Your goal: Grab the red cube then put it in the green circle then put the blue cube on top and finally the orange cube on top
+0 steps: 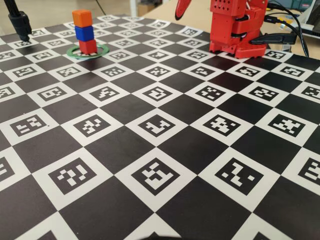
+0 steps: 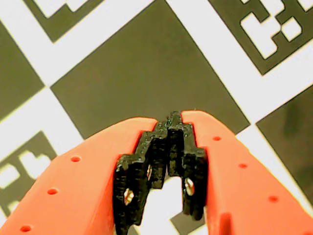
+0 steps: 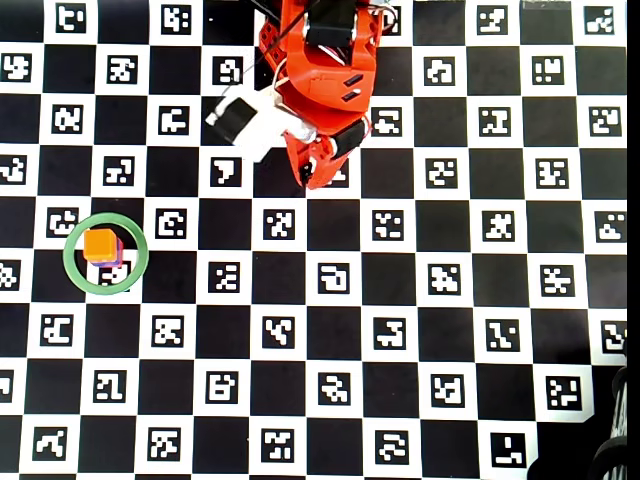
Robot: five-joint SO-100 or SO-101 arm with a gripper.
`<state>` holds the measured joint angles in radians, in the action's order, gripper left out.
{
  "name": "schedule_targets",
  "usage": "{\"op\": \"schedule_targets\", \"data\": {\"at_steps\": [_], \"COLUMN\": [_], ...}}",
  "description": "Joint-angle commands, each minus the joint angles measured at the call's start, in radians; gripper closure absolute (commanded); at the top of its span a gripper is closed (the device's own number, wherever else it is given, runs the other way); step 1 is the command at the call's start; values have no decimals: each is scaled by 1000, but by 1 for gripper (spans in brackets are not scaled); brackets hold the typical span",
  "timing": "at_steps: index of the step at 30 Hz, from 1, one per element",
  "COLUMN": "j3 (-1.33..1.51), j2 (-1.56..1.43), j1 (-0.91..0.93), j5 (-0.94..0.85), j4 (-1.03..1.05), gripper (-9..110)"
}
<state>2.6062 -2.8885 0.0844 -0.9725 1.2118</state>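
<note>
In the fixed view the three cubes stand stacked at the far left of the checkered marker board: the red cube sits inside the green circle, the blue cube rests on it, and the orange cube tops the stack. The red arm is folded at the far right, well apart from the stack. In the wrist view the gripper has its black-padded jaws pressed together, holding nothing, above a dark square.

I see matte plastic on the orange cube, blue cube and red cube; the gripper looks like smooth orange plastic with rough black pads; the checkered board is matt.
</note>
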Motion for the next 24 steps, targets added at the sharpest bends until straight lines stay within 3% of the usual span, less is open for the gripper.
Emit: {"op": "schedule_targets", "data": {"at_steps": [1,12,24], "j3": [29,229,351], "j2": [-84,-268,-425], "j1": [-3,28,26], "j5": [-101,-339,-391], "j4": [-12,66,242], "gripper": [108,108,108]}}
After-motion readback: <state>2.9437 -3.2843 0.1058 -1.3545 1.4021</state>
